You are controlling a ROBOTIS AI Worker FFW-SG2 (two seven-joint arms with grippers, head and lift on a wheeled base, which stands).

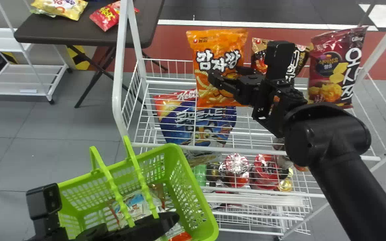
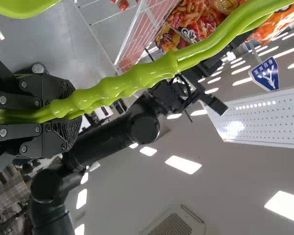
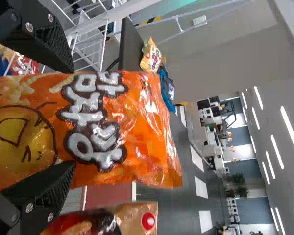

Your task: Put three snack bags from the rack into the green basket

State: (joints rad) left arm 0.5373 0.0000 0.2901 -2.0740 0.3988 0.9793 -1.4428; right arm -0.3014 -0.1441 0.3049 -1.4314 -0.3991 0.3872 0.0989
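Note:
In the head view my right gripper (image 1: 226, 78) is at the orange snack bag (image 1: 213, 67) on the rack's upper level. My right gripper (image 3: 66, 122) stands open in its wrist view, its fingers at either side of the orange bag (image 3: 98, 122). Right of it on the rack are a dark bag (image 1: 259, 55), partly hidden by the gripper, and a maroon bag (image 1: 333, 67). Low in the head view my left gripper (image 1: 112, 231) is at the green basket (image 1: 196, 187), which has packages inside. In its own view the left gripper (image 2: 54, 116) is shut on the green handle (image 2: 122, 83).
White wire rack (image 1: 270, 152) bars surround the bags. A large blue bag (image 1: 196, 124) and several packaged items lie on lower levels. At the back left, a dark table (image 1: 65, 33) carries yellow and red bags; a white cart (image 1: 25, 78) stands beside it.

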